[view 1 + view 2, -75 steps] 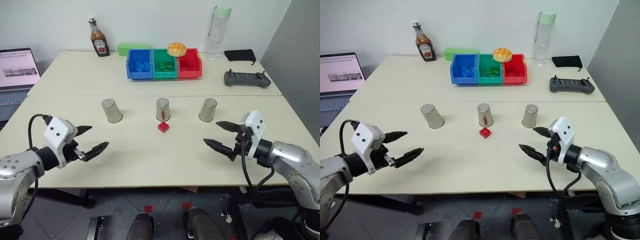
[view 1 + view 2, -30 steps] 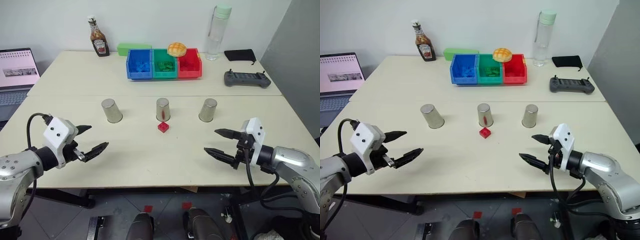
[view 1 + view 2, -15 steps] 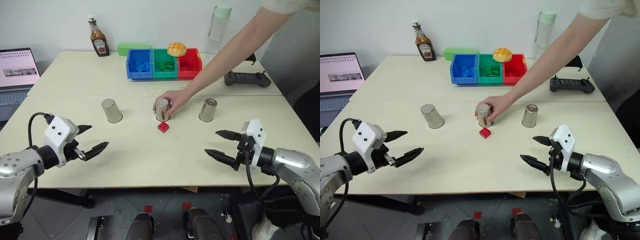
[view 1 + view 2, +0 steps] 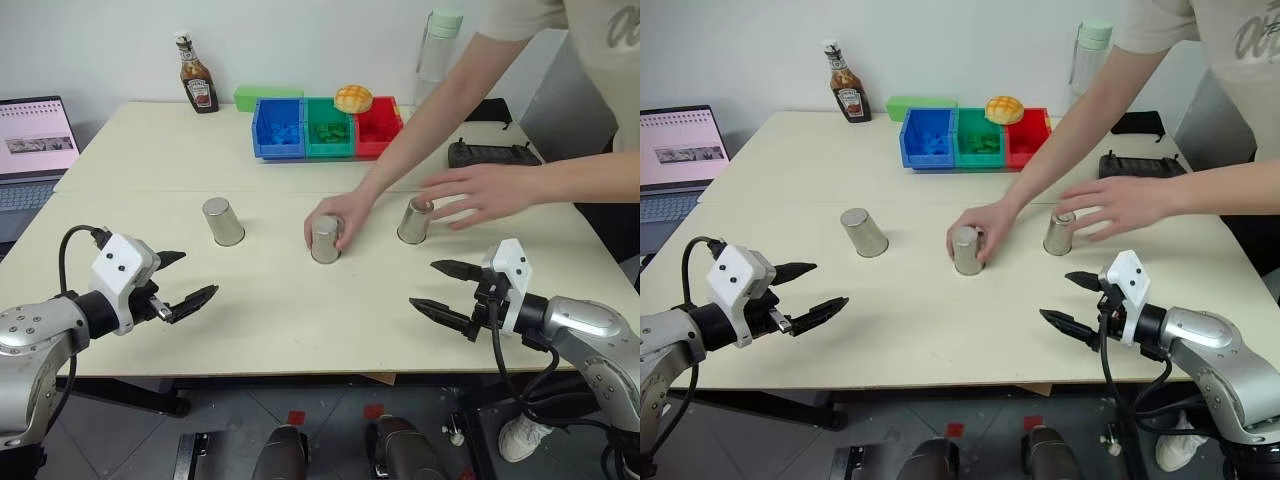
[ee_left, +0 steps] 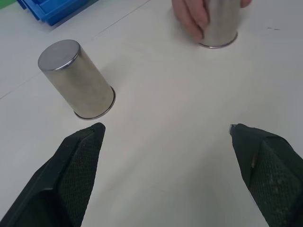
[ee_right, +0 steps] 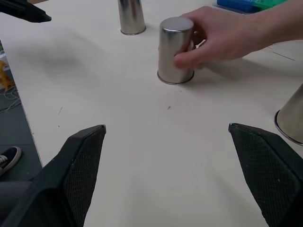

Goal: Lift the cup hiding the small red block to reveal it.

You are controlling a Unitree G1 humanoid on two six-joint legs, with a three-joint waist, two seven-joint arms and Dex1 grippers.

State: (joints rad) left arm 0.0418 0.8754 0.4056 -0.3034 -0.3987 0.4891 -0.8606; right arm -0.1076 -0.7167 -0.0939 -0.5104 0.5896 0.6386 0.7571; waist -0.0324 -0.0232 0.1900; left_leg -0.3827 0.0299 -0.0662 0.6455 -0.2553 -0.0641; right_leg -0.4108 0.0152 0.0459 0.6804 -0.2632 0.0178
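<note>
Standing upside down on the pale cream table [image 4: 260,310] are three silvery metal cups in a loose row. A person's hand [image 4: 338,212] wraps the middle cup [image 4: 324,240], which sits a little nearer the robot than the other two. The person's other hand [image 4: 470,192] hovers spread just beside the right cup [image 4: 414,220]. The left cup [image 4: 222,221] stands alone, well apart from both hands. No small red block can be seen on the table, so which cup covers it cannot be told.

The left claw [image 4: 186,280] hangs above the near left part of the table with its black fingers spread wide and holding nothing. The right claw [image 4: 448,290] is likewise wide and empty over the near right edge.

A seam [image 4: 150,191] runs across the table behind the cups. Along the far side sit a ketchup bottle [image 4: 197,76], a green box [image 4: 266,96], and blue [image 4: 278,128], green [image 4: 329,127] and red [image 4: 378,126] storage bins side by side, with a yellow bun [image 4: 353,98] resting on the bins' back rim. A clear water bottle [image 4: 436,55] and a black handheld controller [image 4: 490,153] lie to the right. An open laptop [image 4: 36,145] sits at the far left, before a plain white wall [image 4: 300,40].
</note>
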